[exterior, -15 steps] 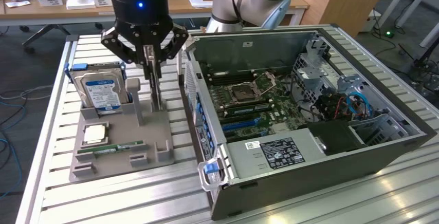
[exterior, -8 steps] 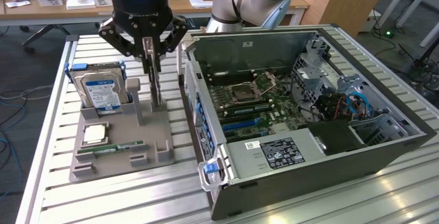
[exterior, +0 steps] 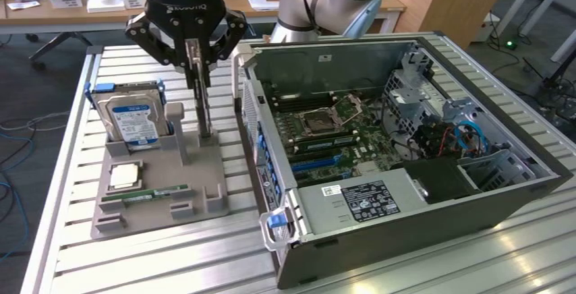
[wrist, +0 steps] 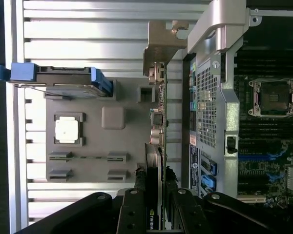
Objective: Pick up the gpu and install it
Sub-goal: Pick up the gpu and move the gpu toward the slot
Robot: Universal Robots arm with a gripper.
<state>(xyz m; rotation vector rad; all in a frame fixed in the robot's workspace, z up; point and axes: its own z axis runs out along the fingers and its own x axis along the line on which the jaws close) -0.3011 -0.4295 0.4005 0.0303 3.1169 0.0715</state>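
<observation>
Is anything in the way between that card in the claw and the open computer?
Only the side wall of the computer, standing beside the card on the exterior view's right. The computer is open on top; nothing loose lies between them.

Robotics lab. A slatted aluminium surface is seen carrying an open computer case. Behind the case a robot arm is seen and cluttered wooden desks are noted. Loose cables are seen on the floor, well apart from the case.
</observation>
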